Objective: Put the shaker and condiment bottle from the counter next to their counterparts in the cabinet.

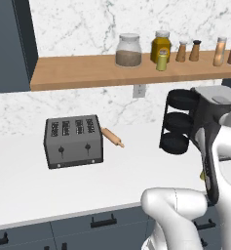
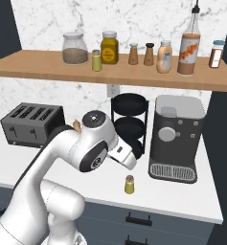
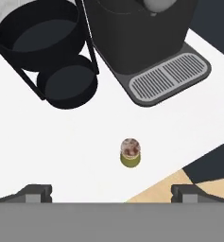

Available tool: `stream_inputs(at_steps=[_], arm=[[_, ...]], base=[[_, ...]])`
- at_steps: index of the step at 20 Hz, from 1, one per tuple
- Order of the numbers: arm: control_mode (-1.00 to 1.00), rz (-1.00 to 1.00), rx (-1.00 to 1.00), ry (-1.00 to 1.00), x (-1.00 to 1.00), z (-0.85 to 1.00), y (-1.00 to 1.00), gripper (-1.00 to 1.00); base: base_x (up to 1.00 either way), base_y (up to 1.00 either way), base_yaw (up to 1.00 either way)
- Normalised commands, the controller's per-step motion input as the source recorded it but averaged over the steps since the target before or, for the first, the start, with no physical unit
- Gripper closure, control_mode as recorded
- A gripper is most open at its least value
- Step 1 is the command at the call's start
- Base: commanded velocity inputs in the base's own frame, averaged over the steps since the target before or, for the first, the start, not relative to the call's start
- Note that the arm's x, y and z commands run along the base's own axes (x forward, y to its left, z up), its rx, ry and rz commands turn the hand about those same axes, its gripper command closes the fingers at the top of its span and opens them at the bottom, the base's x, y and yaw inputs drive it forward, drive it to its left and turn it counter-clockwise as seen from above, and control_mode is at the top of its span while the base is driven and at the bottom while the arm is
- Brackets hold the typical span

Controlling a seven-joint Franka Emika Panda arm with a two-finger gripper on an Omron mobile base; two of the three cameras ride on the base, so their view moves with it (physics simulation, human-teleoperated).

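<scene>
The shaker point(image 3: 130, 152), a small yellow-green cylinder with a speckled top, stands upright on the white counter point(image 3: 47, 151) in front of the coffee machine; it also shows near the counter's front edge point(image 2: 129, 184). My gripper point(image 3: 112, 193) hovers above it, open and empty, with the shaker a little right of centre between the fingertips point(image 3: 38, 193). On the cabinet shelf point(image 2: 48, 72) stands the matching shaker point(image 2: 96, 61) point(image 1: 162, 60). Further right on the shelf, the peach-tan condiment bottle point(image 2: 164, 56) point(image 1: 220, 51) stands just left of the larger reddish-brown bottle point(image 2: 188, 48).
A dark coffee machine point(image 2: 175, 139) and a black tiered rack point(image 2: 129, 124) stand close behind the shaker. A toaster point(image 1: 73, 141) and a rolling pin point(image 1: 112, 137) lie to the left. The shelf also holds a glass jar point(image 2: 75, 48), a honey jar point(image 2: 109, 48) and two brown shakers point(image 2: 133, 53).
</scene>
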Motion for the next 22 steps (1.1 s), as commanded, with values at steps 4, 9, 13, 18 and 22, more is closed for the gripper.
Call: stream_inputs(at_steps=[4, 9, 13, 18, 22], arm=[[-1.0, 0.06, 0.0, 0.05, -0.08, 0.0, 0.0, -1.0], [-1.0, 0.02, 0.0, -0.01, -0.07, -0.18, 0.0, -1.0], [-1.0, 0.0, 0.0, 0.0, 0.0, -0.38, -0.06, -1.0], [-1.0, 0.0, 0.0, 0.0, 0.0, -0.41, -0.15, -1.0], [-1.0, 0.0, 0.0, 0.0, 0.0, -0.28, -0.13, -1.0]], base=[[0.0, 0.0, 0.0], [0.0, 0.0, 0.0], [0.0, 0.0, 0.0], [0.0, 0.0, 0.0], [0.0, 0.0, 0.0]])
